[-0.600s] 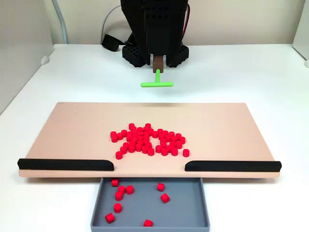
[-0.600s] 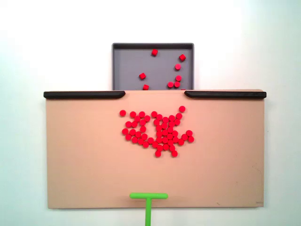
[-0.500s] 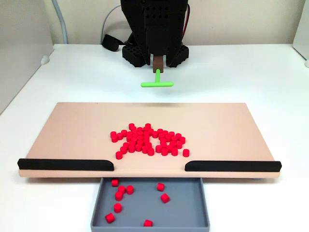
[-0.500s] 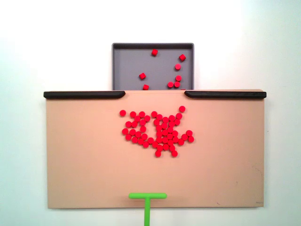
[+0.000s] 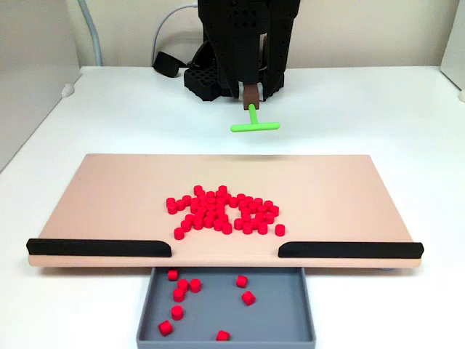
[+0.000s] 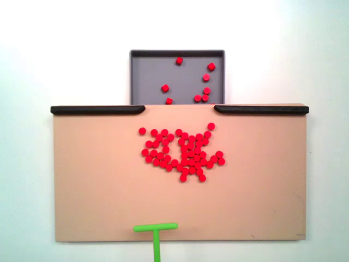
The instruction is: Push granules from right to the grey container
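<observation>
A cluster of red granules (image 5: 221,213) lies in the middle of the beige board (image 5: 109,196), seen from above as granules (image 6: 182,154) on the board (image 6: 92,180). Several more granules (image 5: 182,291) lie inside the grey container (image 5: 290,320), which sits below the gap between the black bars; in the other fixed view it is the container (image 6: 147,76) at the top. My gripper (image 5: 251,93) hangs behind the board's far edge, shut on a green T-shaped stick (image 5: 254,126). The stick's crossbar (image 6: 156,227) hovers over the board's edge, apart from the granules.
Two black bars (image 5: 98,248) (image 5: 349,250) line the board's edge on either side of the container opening. A black strap and white cable (image 5: 166,64) lie by the arm's base. A grey panel (image 5: 29,65) stands at the left. White table surrounds the board.
The arm and the green stick have shifted sideways: right in the front fixed view, left in the top-down one. The granules have not moved.
</observation>
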Tool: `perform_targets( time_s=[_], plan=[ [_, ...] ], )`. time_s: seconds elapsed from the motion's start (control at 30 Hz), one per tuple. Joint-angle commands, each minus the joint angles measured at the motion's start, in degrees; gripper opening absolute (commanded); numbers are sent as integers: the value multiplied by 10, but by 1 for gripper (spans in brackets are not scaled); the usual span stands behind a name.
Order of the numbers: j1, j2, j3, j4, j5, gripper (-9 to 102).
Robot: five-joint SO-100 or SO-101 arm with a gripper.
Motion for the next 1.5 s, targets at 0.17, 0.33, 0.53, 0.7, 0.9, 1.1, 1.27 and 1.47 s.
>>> perform_targets(
  time_s=[0.17, 0.33, 0.53, 0.7, 0.9, 1.1, 1.27, 1.47],
  plan=[
    [-10, 11, -15, 1, 25, 0],
    [-24, 9, -12, 0, 39, 0],
    [-2, 11, -12, 0, 13, 0],
    [5, 12, -12, 0, 2, 0],
    [5, 5, -12, 0, 2, 0],
    [6, 7, -12, 0, 4, 0],
    [9, 4, -12, 0, 3, 0],
    [23, -18, -12, 1, -13, 0]
  ],
)
